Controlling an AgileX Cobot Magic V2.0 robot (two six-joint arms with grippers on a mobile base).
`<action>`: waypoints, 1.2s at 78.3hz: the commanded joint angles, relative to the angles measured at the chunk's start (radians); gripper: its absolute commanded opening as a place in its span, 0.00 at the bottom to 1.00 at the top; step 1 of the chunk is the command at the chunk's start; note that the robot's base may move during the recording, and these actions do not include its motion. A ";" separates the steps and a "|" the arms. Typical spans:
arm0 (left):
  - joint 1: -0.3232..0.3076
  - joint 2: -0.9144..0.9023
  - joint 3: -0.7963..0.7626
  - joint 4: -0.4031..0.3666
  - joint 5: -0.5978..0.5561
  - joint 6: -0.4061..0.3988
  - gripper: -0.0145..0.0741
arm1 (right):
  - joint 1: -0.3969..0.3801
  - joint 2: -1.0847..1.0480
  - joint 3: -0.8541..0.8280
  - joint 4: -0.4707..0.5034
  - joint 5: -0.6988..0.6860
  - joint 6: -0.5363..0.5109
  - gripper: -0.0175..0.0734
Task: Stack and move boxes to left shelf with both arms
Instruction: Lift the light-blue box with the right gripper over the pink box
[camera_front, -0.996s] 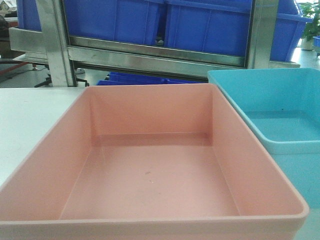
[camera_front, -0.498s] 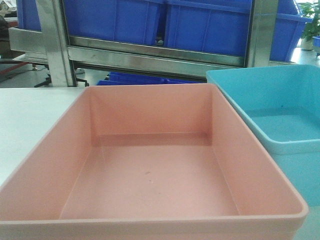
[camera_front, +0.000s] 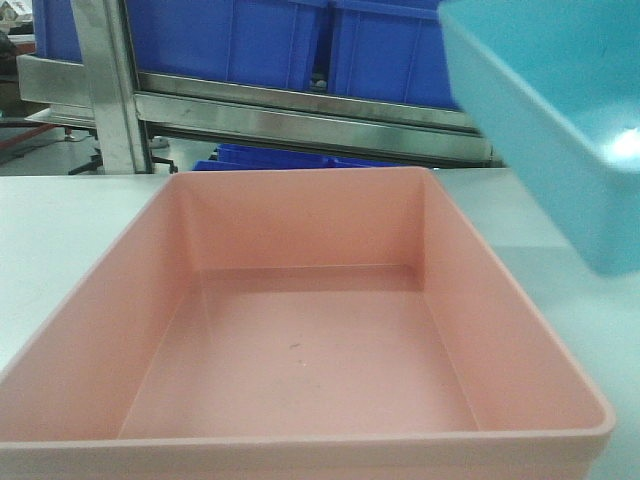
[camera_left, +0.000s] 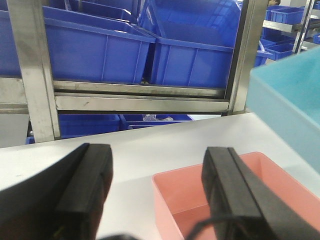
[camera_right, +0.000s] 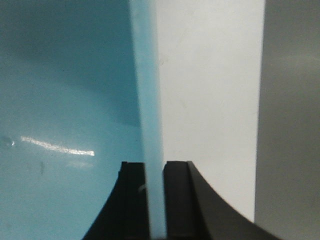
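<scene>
Right wrist-mounted view: the right gripper (camera_right: 154, 200) is pinched tight on the rim of the blue tub (camera_right: 65, 100), which hangs tilted at two o'clock of the pink tub (camera_front: 300, 330) resting on the table (camera_front: 60, 230). The left gripper (camera_left: 157, 185) gapes wide, empty. Stacking and shelving remain.

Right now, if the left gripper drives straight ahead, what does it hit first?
The left gripper would probably meet the rack's steel front bar, past the tabletop; depth is unclear.

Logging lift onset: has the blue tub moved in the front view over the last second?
Yes. The blue tub has risen, tilted, off the tabletop beside the unmoved pink tub.
</scene>
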 joint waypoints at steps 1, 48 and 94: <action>0.002 0.007 -0.027 -0.009 -0.076 0.004 0.52 | -0.008 -0.109 -0.077 0.080 -0.039 0.026 0.25; 0.002 0.007 -0.027 -0.009 -0.076 0.004 0.52 | 0.373 -0.223 -0.047 0.159 0.147 0.558 0.25; 0.002 0.007 -0.027 -0.009 -0.076 0.004 0.52 | 0.720 -0.233 0.239 0.071 0.013 0.812 0.25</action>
